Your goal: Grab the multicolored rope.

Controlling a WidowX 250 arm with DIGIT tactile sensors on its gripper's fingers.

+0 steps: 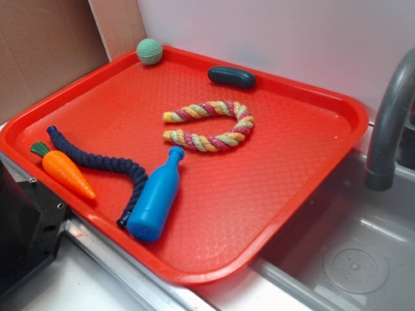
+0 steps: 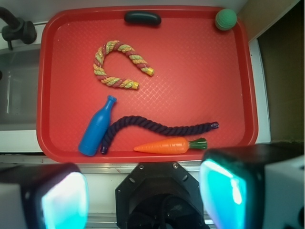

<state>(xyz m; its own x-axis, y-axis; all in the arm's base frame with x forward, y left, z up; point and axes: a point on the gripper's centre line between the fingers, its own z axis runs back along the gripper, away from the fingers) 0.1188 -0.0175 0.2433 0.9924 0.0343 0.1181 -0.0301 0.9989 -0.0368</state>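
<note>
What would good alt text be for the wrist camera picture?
Overhead view of a red tray holding a multicolored rope bent into a U, a blue bottle, a dark blue rope, a toy carrot, a green ball and a dark oblong object. The open gripper frames the bottom edge, touching nothing.

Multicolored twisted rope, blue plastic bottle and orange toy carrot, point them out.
Multicolored twisted rope (image 2: 101,53): wrist view, bend of the curve.
Blue plastic bottle (image 1: 155,199): exterior view, body.
Orange toy carrot (image 2: 164,145): wrist view, orange body.

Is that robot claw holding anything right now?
No. The gripper is open and empty above the red plastic tray; the twisted yellow, pink and green rope lies untouched.
</note>
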